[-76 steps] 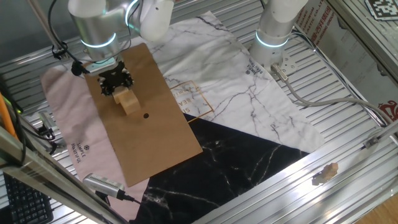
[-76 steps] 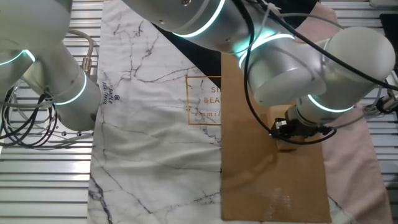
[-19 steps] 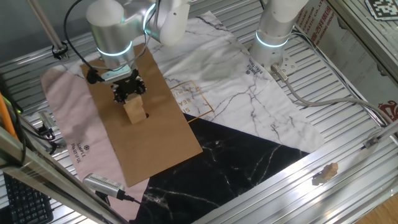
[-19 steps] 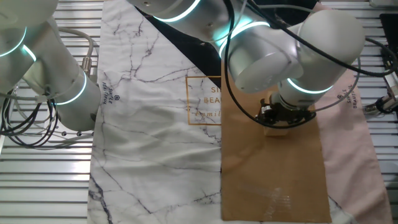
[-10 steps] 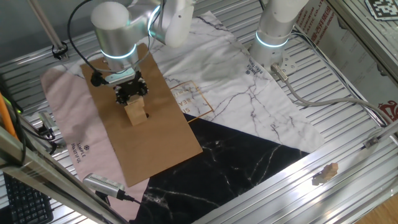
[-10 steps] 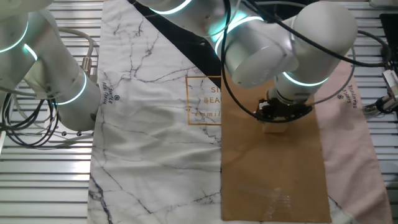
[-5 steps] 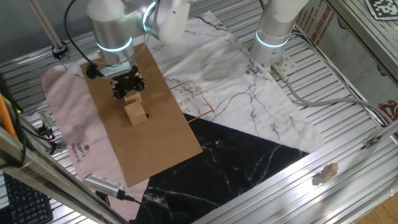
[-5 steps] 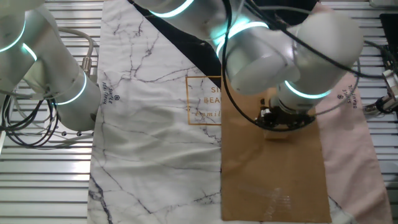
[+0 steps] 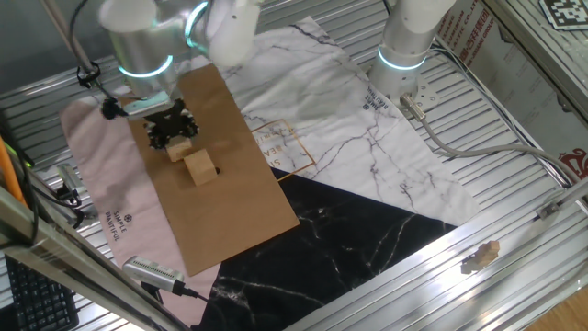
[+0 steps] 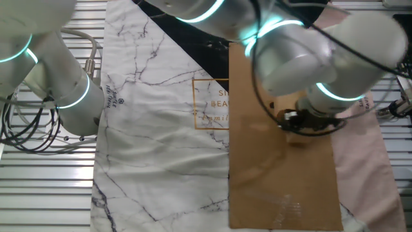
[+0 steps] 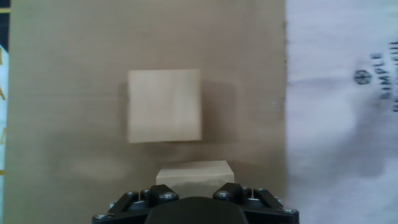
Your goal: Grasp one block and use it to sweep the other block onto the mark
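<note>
My gripper (image 9: 172, 134) is shut on a small pale wooden block (image 9: 180, 144) over the brown sheet (image 9: 243, 198). The hand view shows this held block (image 11: 194, 172) at the bottom edge, between the jaws of the gripper (image 11: 194, 194). The other block (image 9: 199, 166) lies loose on the sheet, a short gap in front of the held one; from the hand it is a pale square (image 11: 165, 106). A small dark spot at its right edge (image 9: 215, 170) looks like the mark. In the hand view the mark does not show. In the other fixed view the arm (image 10: 302, 58) partly hides both blocks.
The brown sheet lies over a pink cloth (image 9: 96, 198) and beside a white marble cloth (image 9: 367, 138) with an orange printed square (image 9: 280, 147). A second arm's base (image 9: 404, 55) stands at the back. A metal tool (image 9: 152, 271) lies near the front left corner.
The gripper has drawn back up and to the left with its block, opening a gap to the loose block. The loose block has stayed where it was pushed, beside the dark spot.
</note>
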You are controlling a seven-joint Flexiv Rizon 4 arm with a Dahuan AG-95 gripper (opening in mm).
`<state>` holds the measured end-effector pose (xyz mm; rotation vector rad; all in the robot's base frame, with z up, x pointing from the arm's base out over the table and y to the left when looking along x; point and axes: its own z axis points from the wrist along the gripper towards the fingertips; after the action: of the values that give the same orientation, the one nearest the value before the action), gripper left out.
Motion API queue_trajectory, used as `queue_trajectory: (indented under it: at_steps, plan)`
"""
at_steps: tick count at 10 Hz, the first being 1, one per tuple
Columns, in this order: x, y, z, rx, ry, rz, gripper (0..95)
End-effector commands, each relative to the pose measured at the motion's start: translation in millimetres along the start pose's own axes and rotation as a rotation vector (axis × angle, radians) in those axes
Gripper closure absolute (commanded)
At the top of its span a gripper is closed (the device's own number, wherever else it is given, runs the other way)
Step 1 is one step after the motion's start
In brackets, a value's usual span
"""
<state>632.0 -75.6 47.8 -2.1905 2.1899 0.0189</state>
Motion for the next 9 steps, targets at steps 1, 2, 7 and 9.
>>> queue_trajectory:
  at_steps: [1, 2, 7, 9]
  plan:
    - [6.2, -7.2, -1.2, -0.003, -0.012, -0.004, 95.0]
    - [9.0, -9.1, -0.6, -0.004, -0.016, -0.007, 95.0]
    - [6.2, -28.1, -0.2, -0.003, -0.020, -0.025, 95.0]
    - [4.3, -37.3, 0.0, -0.009, -0.017, -0.023, 95.0]
